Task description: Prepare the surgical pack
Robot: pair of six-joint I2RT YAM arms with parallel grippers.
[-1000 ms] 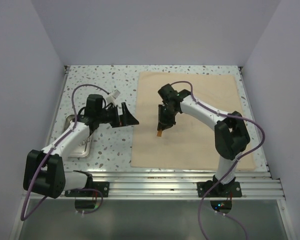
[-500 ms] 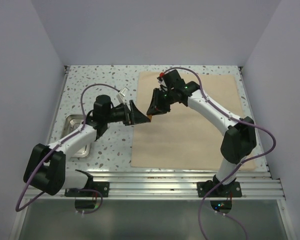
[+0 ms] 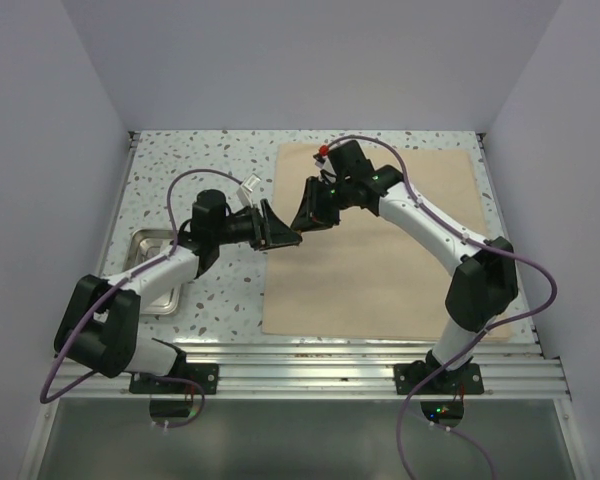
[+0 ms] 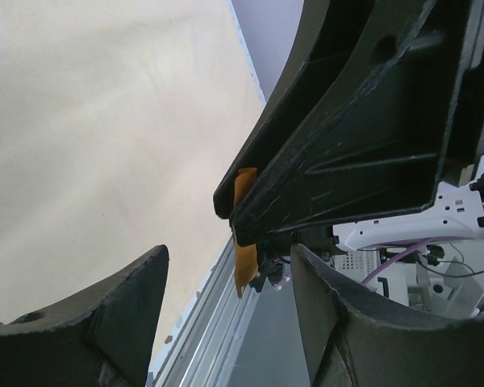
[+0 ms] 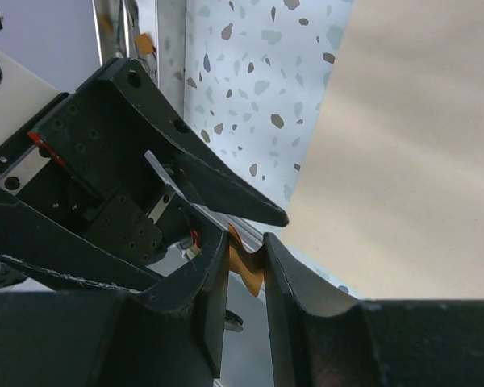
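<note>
Where the two arms meet in the air, over the left edge of the cloth, the right gripper (image 5: 244, 246) has its fingers pressed together on one brown strip (image 5: 247, 274). The strip shows as a short orange-brown tab in the narrow gap between them and sticks out past their tips towards the left gripper, and the rest of its length is covered by the black fingers. The left gripper (image 4: 227, 256) faces it tip to tip with its jaws spread, one finger on either side of the right gripper's finger ends and the strip. Whether either left finger touches the strip cannot be told. From the overhead view the strip is hidden behind the two grippers.

Below them lies one tan cloth (image 3: 380, 270), a flat square sheet on the right half of the speckled table (image 3: 180, 170). The right arm (image 3: 420, 225) crosses above it and covers part of its surface. Well to the left sits one steel tray (image 3: 138, 245), mostly covered by the left arm (image 3: 155, 270). Only its rim and a corner show, so what it holds cannot be made out.
</note>
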